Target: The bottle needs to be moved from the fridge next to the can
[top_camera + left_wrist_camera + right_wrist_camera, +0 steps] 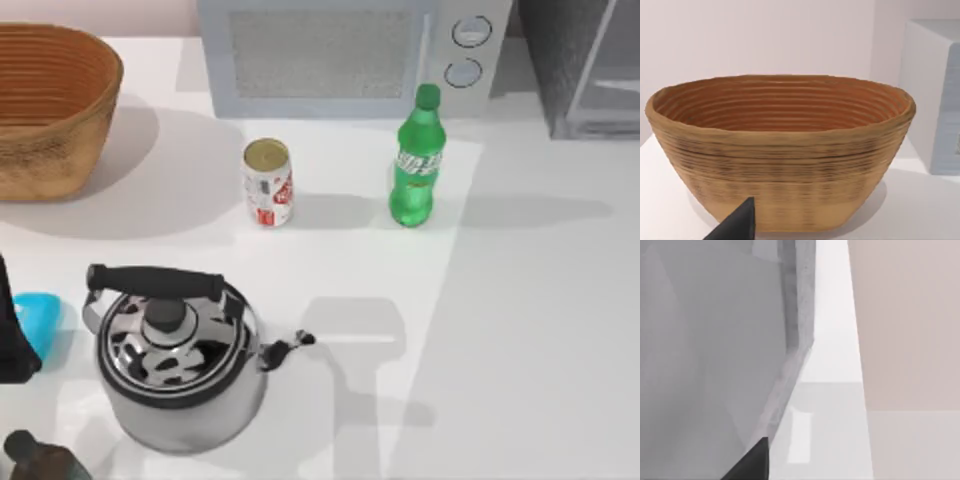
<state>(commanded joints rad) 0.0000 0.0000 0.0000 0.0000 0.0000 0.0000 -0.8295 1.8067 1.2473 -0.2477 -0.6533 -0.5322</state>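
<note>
The green bottle [415,165] stands upright on the white table [540,330], in front of the microwave. The white and red can [268,183] stands upright to its left, a short gap apart. The grey fridge [590,70] sits at the back right corner, and its grey frame [715,340] looms close in the right wrist view. A dark tip of my right gripper [752,465] shows near that frame. My left arm [12,340] is parked at the table's left edge. My left gripper [735,227] points at the basket. Neither gripper holds anything that I can see.
A woven basket [50,110] stands at the back left and a pale grey microwave [340,55] at the back middle. A steel kettle [175,370] with a black handle sits front left. A dark brown bottle top [30,455] and a light blue object [40,320] lie beside it.
</note>
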